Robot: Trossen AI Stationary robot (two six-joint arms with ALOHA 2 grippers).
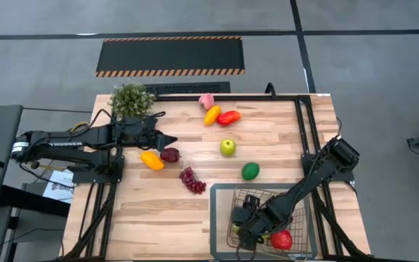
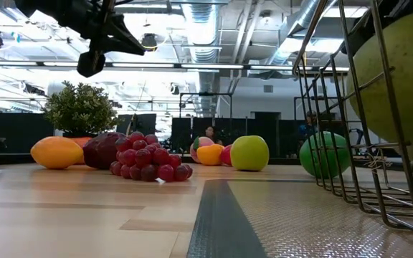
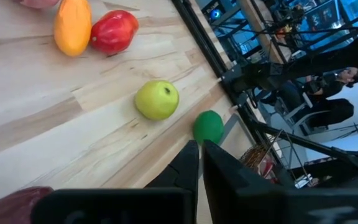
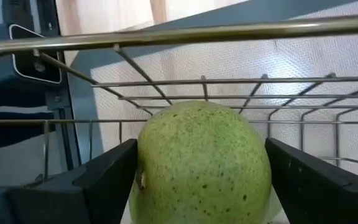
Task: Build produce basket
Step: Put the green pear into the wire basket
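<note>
The right gripper (image 1: 247,231) reaches down inside the rectangular dark wire-mesh basket (image 1: 220,191), which sits on a grey mat at the near right corner of the wooden worktop (image 1: 151,211). Its two dark fingers (image 4: 107,171) stand spread on either side of a speckled green plastic pear (image 4: 201,165); whether they press on it or stand just clear cannot be told. A red plastic fruit (image 1: 281,239) lies in the basket beside that arm.

Farther in, toward the middle of the worktop, lie a bunch of purple plastic grapes (image 1: 192,180), a round dark-green lime (image 1: 250,171) and a yellow-green apple (image 1: 228,148). Nearer the left edge, a yellow-orange pepper (image 1: 151,160) and a dark red fruit (image 1: 170,154) lie close together.

The left gripper (image 1: 172,140) hangs above the worktop over the dark red fruit, fingers (image 3: 188,163) clenched together with nothing between them.

Along the far edge sit an orange pepper (image 1: 212,115) touching a red pepper (image 1: 229,117), a pink peach (image 1: 206,100) just behind them, and a bushy green potted plant (image 1: 131,100) at the far left corner.
</note>
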